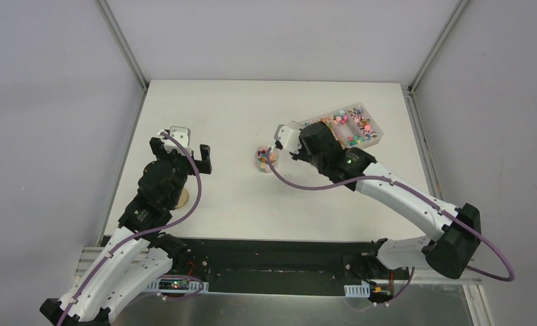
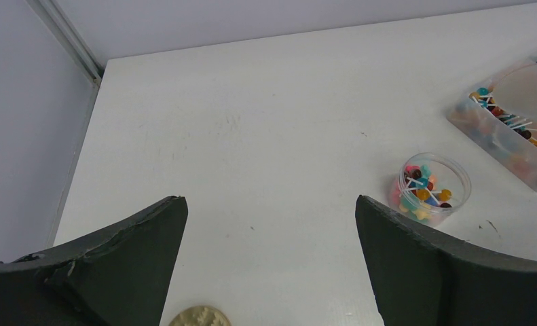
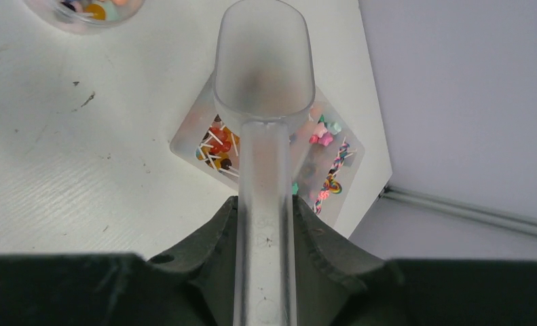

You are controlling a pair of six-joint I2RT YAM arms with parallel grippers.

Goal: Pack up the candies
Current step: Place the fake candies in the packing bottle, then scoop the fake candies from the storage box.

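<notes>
Clamping scoop [image 3: 263, 75] — right jaws, candies [image 3: 216, 146] in tray [image 3: 181, 141]

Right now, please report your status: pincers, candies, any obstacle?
Left pincer open, over table. Right pincer shut on scoop, which looks empty. Candies some in jar, most in tray. No obstacle seen.

2 hands [image 2: 269, 204] [image 3: 264, 224] — 1 scoop [image 3: 264, 68], 1 jar [image 2: 430, 189], 1 tray [image 2: 503, 151]

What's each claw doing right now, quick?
Left gripper: open, holding nothing.
Right gripper: closed on the clear scoop, which looks empty.
</notes>
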